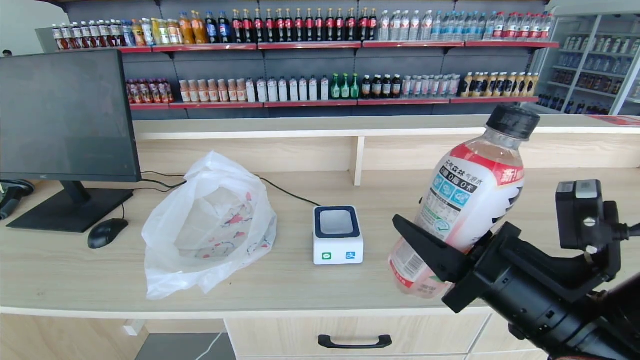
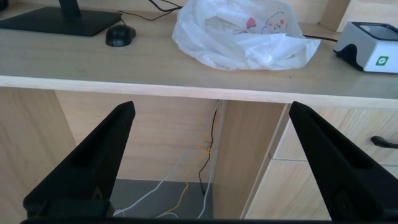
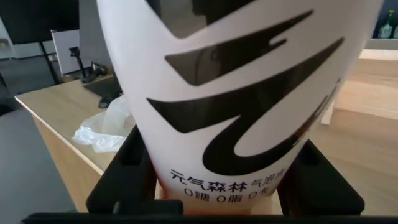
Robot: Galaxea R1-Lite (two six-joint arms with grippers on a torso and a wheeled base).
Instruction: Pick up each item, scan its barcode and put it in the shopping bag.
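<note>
My right gripper (image 1: 450,250) is shut on a drink bottle (image 1: 462,200) with a black cap and a pink and white label, held tilted above the counter to the right of the scanner. Up close, the bottle (image 3: 242,87) sits between the right gripper's (image 3: 224,186) black fingers. The white barcode scanner (image 1: 337,241) stands mid-counter with its window facing up. Left of it lies the white plastic shopping bag (image 1: 210,230), crumpled with its mouth open. My left gripper (image 2: 208,162) hangs open below the counter's front edge, with the bag (image 2: 242,34) and scanner (image 2: 372,48) above it.
A monitor (image 1: 65,115) on a stand and a black mouse (image 1: 106,232) occupy the counter's left end, with cables running behind the bag. A raised ledge (image 1: 360,125) backs the counter. A drawer with a black handle (image 1: 355,342) sits under the front edge.
</note>
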